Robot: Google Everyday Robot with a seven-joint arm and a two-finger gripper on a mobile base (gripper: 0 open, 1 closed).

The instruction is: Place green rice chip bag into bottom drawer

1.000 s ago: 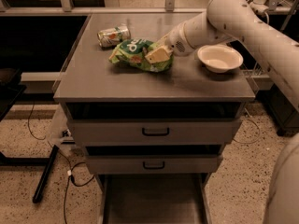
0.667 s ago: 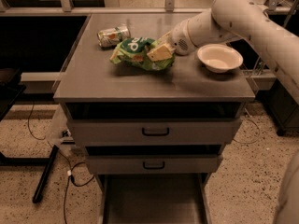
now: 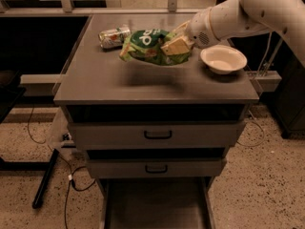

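The green rice chip bag [image 3: 148, 46] is crinkled and glossy with white lettering. It hangs a little above the grey cabinet top [image 3: 109, 85], with its shadow on the surface below. My gripper [image 3: 174, 45] reaches in from the upper right and is shut on the bag's right end. The bottom drawer [image 3: 155, 204] is pulled out at the foot of the cabinet and shows a plain grey floor between side rails.
A small green-and-silver can [image 3: 113, 36] lies on its side at the back left of the top. A white bowl [image 3: 223, 58] stands at the right, under my arm. Two shut drawers with black handles [image 3: 157, 135] sit above the bottom drawer. Cables lie on the floor at left.
The bag has been lifted off the cabinet top in my gripper; it lay on the surface before. My arm has risen slightly.
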